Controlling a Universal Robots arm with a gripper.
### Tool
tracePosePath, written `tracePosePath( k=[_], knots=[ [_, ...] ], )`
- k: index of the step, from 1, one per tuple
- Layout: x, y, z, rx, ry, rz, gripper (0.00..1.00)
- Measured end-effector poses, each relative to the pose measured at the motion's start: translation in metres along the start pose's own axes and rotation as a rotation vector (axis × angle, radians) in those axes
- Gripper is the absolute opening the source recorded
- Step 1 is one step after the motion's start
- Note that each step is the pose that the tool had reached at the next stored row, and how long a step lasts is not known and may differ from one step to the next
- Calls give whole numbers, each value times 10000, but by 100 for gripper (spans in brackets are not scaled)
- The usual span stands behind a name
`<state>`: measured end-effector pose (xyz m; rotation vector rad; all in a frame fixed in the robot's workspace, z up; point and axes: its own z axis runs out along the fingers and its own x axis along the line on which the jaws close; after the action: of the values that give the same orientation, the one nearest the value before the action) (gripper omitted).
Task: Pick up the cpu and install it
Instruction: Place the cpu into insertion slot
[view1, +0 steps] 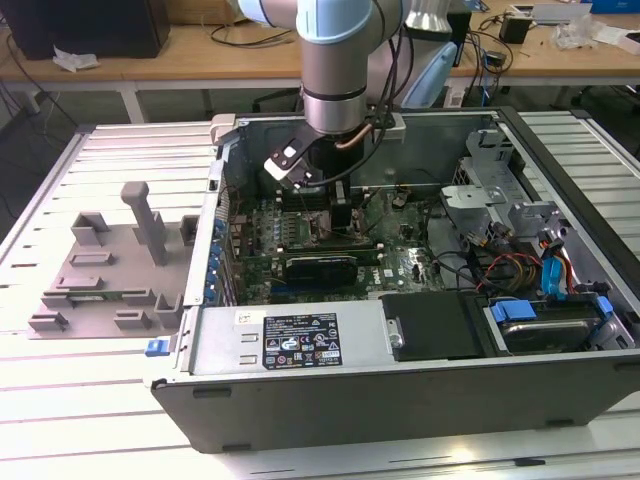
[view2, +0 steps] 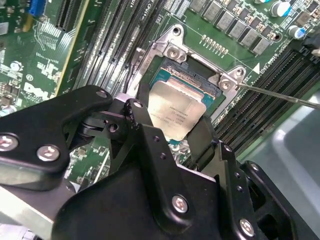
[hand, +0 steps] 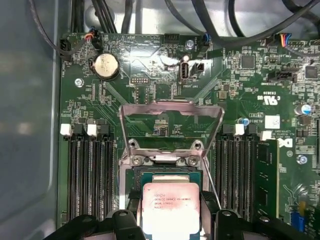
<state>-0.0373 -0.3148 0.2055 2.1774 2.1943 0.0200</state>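
The cpu (view2: 175, 112) is a flat square chip with a silvery top, and it sits between the black fingers of my gripper (view2: 172, 121). The gripper is shut on its two opposite edges. The chip hangs slightly tilted just over the dark socket (view2: 172, 50) on the green motherboard, covering most of the opening. In the first wrist view the cpu (hand: 171, 207) lies below the raised metal load plate (hand: 172, 107), with the gripper (hand: 171, 222) around it. In the exterior view the gripper (view1: 328, 200) reaches down into the open computer case (view1: 300, 345).
Memory slots (hand: 87, 175) flank the socket on both sides, and one holds a module (hand: 265, 175). A thin lever wire (view2: 280, 95) runs beside the socket. Cables and a drive cage (view1: 500, 200) fill the case's right. A grey moulded tray (view1: 105, 270) lies outside on the exterior view's left.
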Motion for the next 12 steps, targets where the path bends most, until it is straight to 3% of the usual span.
tracePosePath(
  k=[6,12],
  knots=[
    [9,-34,52,1,-15,285,55],
    [12,-33,57,-5,-5,67,55]
  ],
)
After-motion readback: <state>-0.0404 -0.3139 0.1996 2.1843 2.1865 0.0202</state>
